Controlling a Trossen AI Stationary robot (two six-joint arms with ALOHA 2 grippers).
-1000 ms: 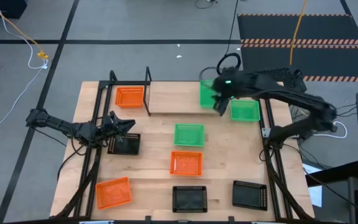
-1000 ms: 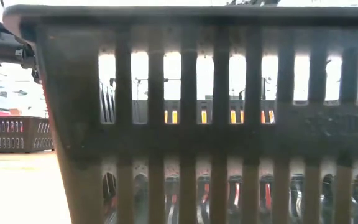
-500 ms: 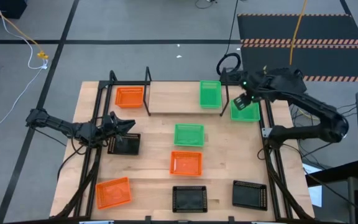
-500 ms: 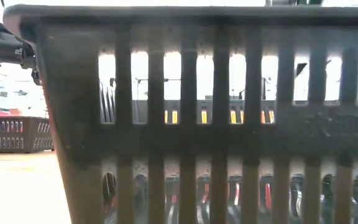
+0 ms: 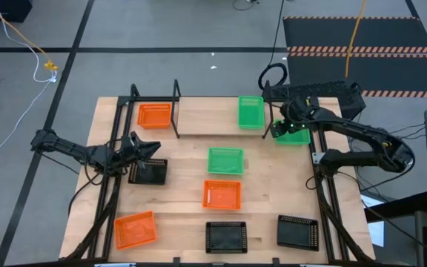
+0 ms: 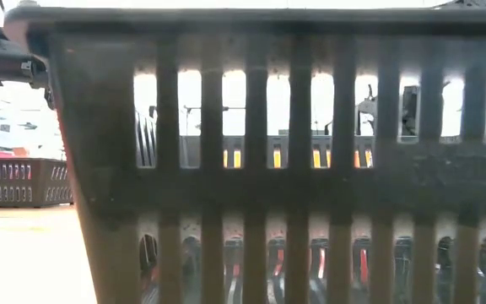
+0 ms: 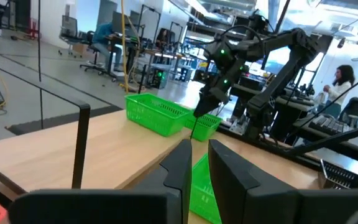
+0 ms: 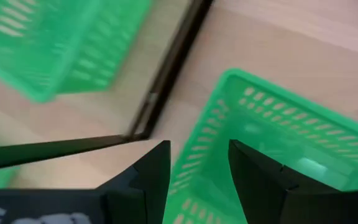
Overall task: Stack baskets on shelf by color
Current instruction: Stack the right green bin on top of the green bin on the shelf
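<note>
The right hand [image 8: 194,171], fingers spread and empty, is being lowered astride the green basket's [image 5: 293,134] left wall, which should be centred before clenching.

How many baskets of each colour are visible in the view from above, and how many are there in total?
Orange baskets: 3
Green baskets: 3
Black baskets: 3
Total: 9
</note>
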